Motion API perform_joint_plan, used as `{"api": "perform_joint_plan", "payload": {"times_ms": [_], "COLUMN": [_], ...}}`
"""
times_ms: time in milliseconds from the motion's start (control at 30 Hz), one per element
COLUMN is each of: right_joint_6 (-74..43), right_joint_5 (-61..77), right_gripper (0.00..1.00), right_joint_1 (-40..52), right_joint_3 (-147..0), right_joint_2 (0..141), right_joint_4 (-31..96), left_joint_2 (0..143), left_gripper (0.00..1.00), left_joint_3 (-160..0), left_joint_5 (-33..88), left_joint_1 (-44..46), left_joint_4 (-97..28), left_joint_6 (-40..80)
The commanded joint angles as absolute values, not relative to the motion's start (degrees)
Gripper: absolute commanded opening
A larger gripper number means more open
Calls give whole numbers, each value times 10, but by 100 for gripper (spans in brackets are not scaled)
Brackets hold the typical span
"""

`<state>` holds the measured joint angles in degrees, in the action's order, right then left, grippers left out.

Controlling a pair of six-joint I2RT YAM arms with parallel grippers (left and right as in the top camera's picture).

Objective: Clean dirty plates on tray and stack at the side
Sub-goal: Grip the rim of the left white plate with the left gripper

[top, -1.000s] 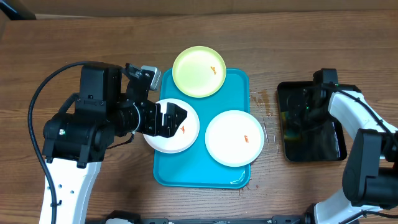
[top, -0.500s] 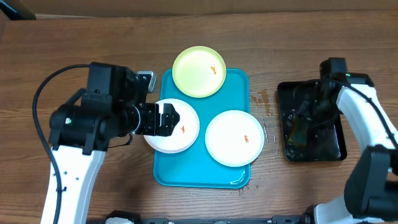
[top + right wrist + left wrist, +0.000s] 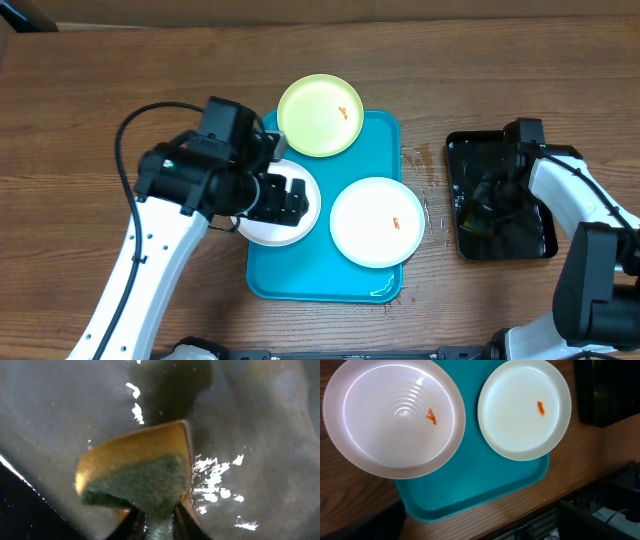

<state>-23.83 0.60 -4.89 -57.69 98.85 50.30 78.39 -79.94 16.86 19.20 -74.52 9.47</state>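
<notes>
Plates (image 3: pixel 377 221) on tray (image 3: pixel 320 282), left one (image 3: pixel 395 415) overhanging onto desk (image 3: pixel 120 60). Likely light, stiff, slick: pinch the rim. Left hand (image 3: pixel 288 198) open above it; right hand (image 3: pixel 159 516) grips sponge (image 3: pixel 137 477).

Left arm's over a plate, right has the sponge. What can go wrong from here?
1. The left white plate overhangs the left rim of the turquoise tray; a push from the open left gripper may tip or slide it.
2. The right gripper seems to pinch the sponge only at one end, in a wet-looking black tray; it may slip out or drip.
</notes>
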Motion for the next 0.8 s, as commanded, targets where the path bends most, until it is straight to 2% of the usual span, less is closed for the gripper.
{"api": "perform_joint_plan", "payload": {"times_ms": [0,33,67,333,600,767], "right_joint_6": [-242,-243,-242,-236,-236,-220], "right_joint_5": [-5,-3,1,1,16,31], "right_gripper": [10,4,4,4,4,4], "right_joint_1": [-48,-48,-48,-48,-48,-48], "right_joint_3": [-561,-562,-562,-626,-648,-655], "right_joint_2": [991,991,991,986,984,982], "right_joint_4": [502,502,502,561,595,604], "left_joint_2": [783,783,783,784,827,894], "left_gripper": [97,97,97,95,72,71], "left_joint_3": [-795,-793,-789,-707,-604,-602], "left_joint_5": [159,158,155,131,158,157], "left_joint_1": [221,227,230,237,263,267], "left_joint_4": [-730,-726,-722,-652,-491,-442], "left_joint_6": [99,99,104,155,159,183]}}
